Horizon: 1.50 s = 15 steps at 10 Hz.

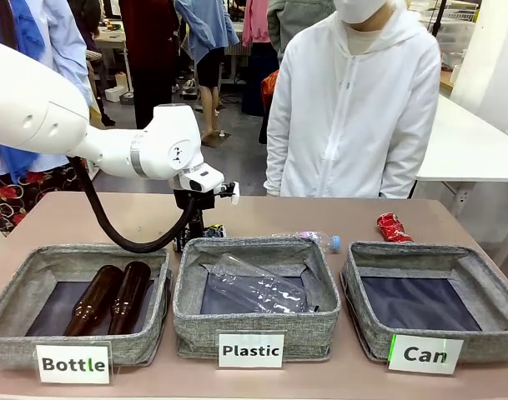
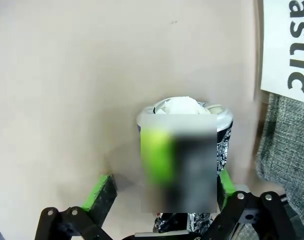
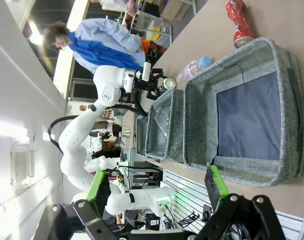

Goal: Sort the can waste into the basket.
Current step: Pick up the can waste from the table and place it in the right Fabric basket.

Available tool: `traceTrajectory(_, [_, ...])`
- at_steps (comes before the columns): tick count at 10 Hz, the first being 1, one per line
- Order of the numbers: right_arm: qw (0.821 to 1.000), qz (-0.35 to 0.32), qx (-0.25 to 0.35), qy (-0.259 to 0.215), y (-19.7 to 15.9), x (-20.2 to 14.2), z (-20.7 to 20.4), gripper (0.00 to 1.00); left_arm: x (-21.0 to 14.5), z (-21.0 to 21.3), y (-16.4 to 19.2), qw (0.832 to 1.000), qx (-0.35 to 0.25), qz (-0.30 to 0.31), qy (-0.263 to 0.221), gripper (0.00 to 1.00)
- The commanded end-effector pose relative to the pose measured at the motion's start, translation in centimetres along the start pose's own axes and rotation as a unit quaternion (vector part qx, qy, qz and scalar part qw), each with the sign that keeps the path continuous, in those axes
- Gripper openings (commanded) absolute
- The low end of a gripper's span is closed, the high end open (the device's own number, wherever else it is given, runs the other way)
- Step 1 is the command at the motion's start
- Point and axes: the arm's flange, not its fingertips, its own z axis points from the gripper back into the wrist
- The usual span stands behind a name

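While the left gripper (image 2: 161,189), wide open and empty, straddled the can (image 2: 183,107), its light, dentable sides seemed best pinched gently.

Three baskets stand in a row near my edge of the table (image 1: 262,212): "Bottle" basket (image 1: 12,300) left, "Plastic" basket (image 1: 187,308) middle, "Can" basket (image 1: 487,292) right. Two glass bottles (image 1: 112,296) lie in the first, a plastic bottle (image 1: 254,287) in the second. Behind the third lies a crushed can (image 1: 393,227); behind the second, another plastic bottle (image 1: 319,240). My left gripper (image 2: 161,187) straddles the other can (image 2: 184,110), behind the middle basket's left corner.
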Motion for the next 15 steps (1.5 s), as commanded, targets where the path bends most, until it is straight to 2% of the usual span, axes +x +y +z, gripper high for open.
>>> traceTrajectory(1, [1.0, 0.012, 0.012, -0.008, 0.1, 0.3, 0.1, 1.0, 0.2, -0.5, 0.4, 0.999, 0.005, -0.002, 0.034, 1.0])
traceTrajectory(2, [1.0, 0.012, 0.012, -0.008, 0.1, 0.3, 0.1, 1.0, 0.3, -0.6, 0.3, 0.999, 0.005, -0.002, 0.044, 0.54])
traceTrajectory(3, [1.0, 0.012, 0.012, -0.008, 0.1, 0.3, 0.1, 1.0, 0.3, -0.6, 0.3, 0.999, 0.004, -0.001, 0.043, 0.42])
traceTrajectory(4, [1.0, 0.012, 0.012, -0.008, 0.1, 0.3, 0.1, 1.0, 0.2, -0.6, 0.3, 0.999, 0.005, -0.001, 0.049, 0.0])
traceTrajectory(6, [1.0, 0.012, 0.012, -0.008, 0.1, 0.3, 0.1, 1.0, 0.1, -0.3, 0.2, 0.999, 0.01, 0.0, 0.049, 0.0])
traceTrajectory(7, [1.0, 0.012, 0.012, -0.008, 0.1, 0.3, 0.1, 1.0, -0.1, 0.0, -0.1, 0.999, 0.014, 0.0, 0.05, 0.16])
traceTrajectory(9, [1.0, 0.012, 0.012, -0.008, 0.1, 0.3, 0.1, 1.0, -0.6, 1.0, -0.8, 0.998, 0.03, 0.002, 0.049, 0.0])
traceTrajectory(13, [1.0, 0.012, 0.012, -0.008, 0.1, 0.3, 0.1, 1.0, -3.6, 8.2, -4.8, 0.994, 0.105, 0.001, 0.005, 0.0])
traceTrajectory(15, [1.0, 0.012, 0.012, -0.008, 0.1, 0.3, 0.1, 1.0, -5.5, 13.0, -8.8, 0.993, 0.115, -0.032, -0.017, 0.0])
